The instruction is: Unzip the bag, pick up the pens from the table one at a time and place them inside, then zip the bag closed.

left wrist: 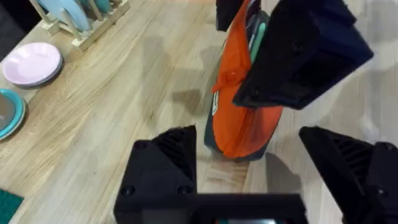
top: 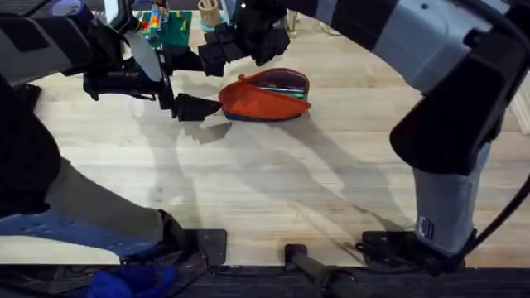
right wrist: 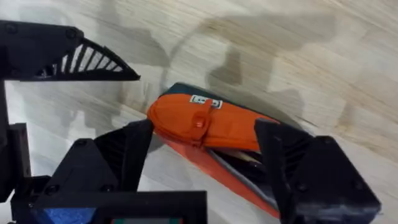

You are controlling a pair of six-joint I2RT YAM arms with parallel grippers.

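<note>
1. Two grippers crowd one bag point(top: 267, 97) in the upper middle of the overhead frame, on the table point(top: 273, 182).
2. Orange pouch, dark base, lying on its side with its top gaping: dark lining and something teal-green show inside, too hidden to name.
3. Left gripper point(top: 199, 108) sits just left of the bag's closed end, fingers spread wide, nothing between them. In its wrist view the bag point(left wrist: 239, 106) lies ahead of the gap.
4. Right gripper point(top: 240, 45) hangs just above the bag's upper left edge, fingers apart, empty. Its wrist view shows the bag point(right wrist: 211, 127) between its fingers, touch unclear, and the left gripper's ribbed finger point(right wrist: 93, 59) close by.
</note>
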